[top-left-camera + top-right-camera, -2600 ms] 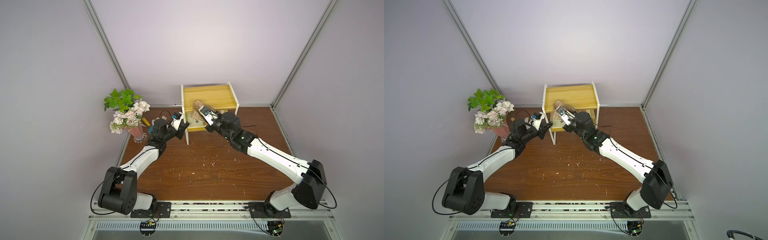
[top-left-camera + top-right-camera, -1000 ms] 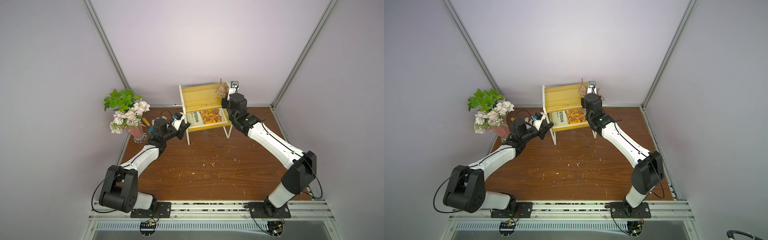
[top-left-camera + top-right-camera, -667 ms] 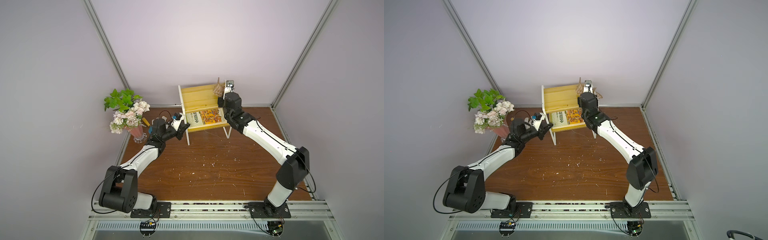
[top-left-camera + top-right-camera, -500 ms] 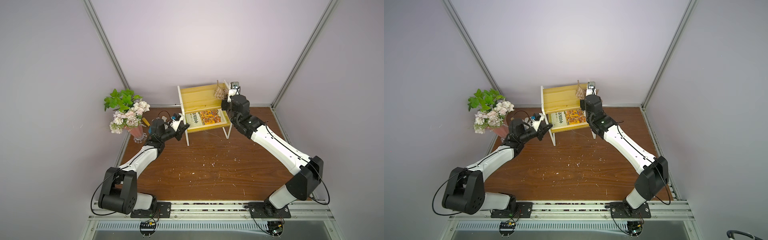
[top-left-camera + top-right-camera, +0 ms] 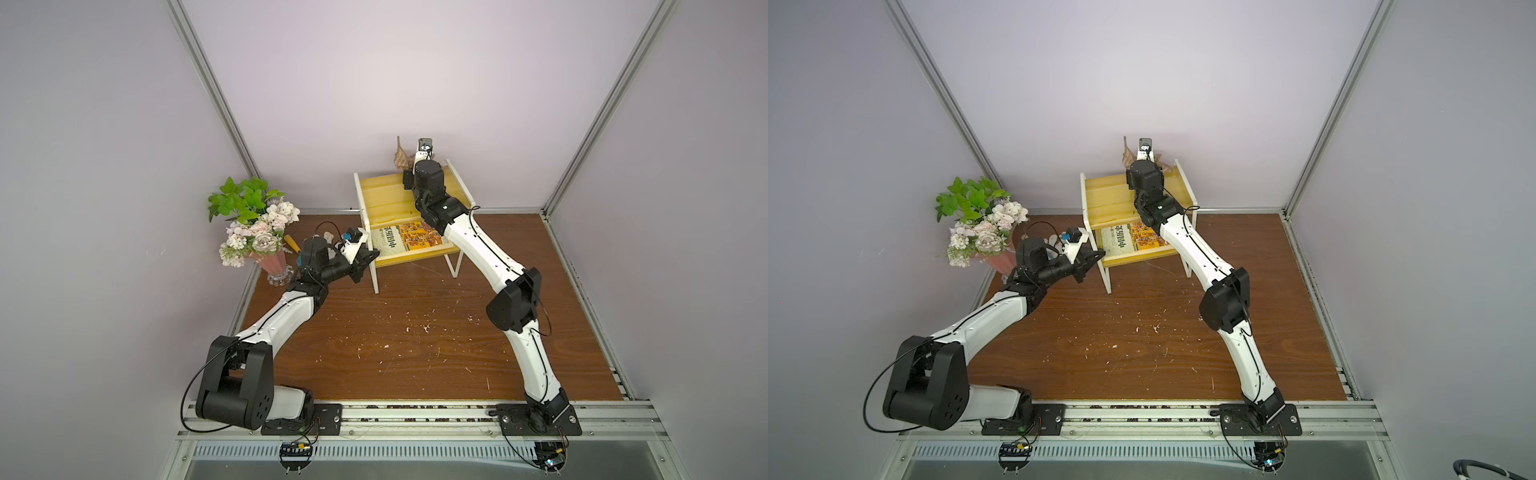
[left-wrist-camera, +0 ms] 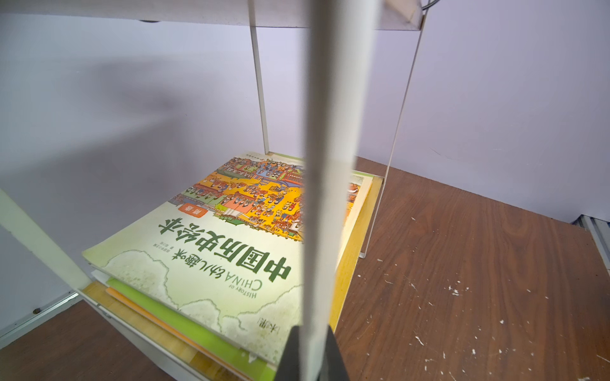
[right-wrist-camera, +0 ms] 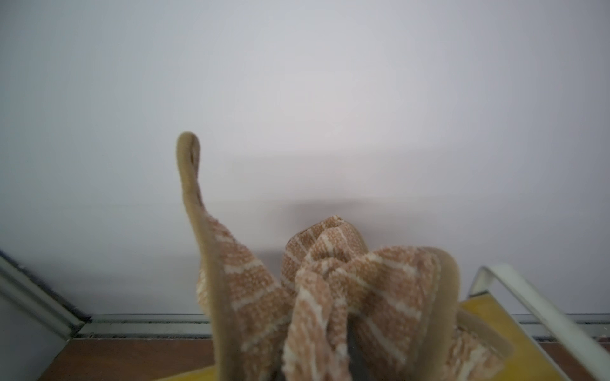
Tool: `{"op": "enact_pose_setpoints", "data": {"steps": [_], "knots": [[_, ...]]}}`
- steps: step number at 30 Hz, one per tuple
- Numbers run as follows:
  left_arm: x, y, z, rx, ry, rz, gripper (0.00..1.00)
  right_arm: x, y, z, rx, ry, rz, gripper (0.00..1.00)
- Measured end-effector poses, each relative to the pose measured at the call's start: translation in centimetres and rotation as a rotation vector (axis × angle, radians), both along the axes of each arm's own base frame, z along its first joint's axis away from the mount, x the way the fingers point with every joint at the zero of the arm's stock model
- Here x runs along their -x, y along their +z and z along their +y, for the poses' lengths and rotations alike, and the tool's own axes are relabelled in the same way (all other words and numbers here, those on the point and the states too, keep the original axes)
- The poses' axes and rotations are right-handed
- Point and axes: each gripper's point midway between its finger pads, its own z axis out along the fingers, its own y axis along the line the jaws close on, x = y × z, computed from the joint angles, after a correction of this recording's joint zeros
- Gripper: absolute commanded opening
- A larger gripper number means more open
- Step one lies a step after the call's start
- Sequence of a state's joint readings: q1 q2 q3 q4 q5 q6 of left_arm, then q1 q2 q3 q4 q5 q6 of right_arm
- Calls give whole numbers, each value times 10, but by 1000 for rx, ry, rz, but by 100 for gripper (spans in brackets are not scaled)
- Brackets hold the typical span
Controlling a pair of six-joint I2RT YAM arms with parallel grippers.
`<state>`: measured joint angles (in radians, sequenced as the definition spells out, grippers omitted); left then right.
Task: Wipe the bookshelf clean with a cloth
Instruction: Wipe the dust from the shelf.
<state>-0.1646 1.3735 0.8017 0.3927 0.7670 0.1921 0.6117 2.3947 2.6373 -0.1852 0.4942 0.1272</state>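
In both top views the bookshelf (image 5: 386, 199) (image 5: 1106, 195) is standing at the far middle of the bench (image 5: 415, 340). The bunched cloth (image 5: 400, 154) (image 5: 1125, 156) is sticking up at the far edge of its top board. The left claw (image 5: 368, 261) is reaching its near left leg.

In the left wrist view the left claw (image 6: 312, 358) is pinching that white leg, and books (image 6: 214, 264) are lying on the lower board.

In the right wrist view the right claw (image 7: 351, 349) is pressing together on the striped cloth (image 7: 330, 280), which is bunching over the yellow top board.

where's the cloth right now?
In both top views the cloth is bunched at the back edge of the bookshelf's top board, near the rear wall, pinched in the right gripper's shut jaws.
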Motion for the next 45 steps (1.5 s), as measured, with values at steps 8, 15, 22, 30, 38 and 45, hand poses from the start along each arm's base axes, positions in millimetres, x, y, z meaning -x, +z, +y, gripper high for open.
{"op": "enact_pose_setpoints", "data": {"steps": [8,15,22,30,38,45], "knots": [[0,0,0,-1,0,0,0,63,-13,88,174,384,93,0],[0,0,0,-2,1,-1,0,22,-14,-32,157,92,144,0],[1,-1,3,-7,3,2,0,-9,-13,-36,171,70,116,0],[4,-1,5,-6,10,-4,0,65,-20,-5,269,210,188,0],[4,-1,4,-5,11,-4,0,63,-15,-75,210,137,205,0],[4,-2,5,2,14,1,0,129,-20,77,305,499,170,0]]}}
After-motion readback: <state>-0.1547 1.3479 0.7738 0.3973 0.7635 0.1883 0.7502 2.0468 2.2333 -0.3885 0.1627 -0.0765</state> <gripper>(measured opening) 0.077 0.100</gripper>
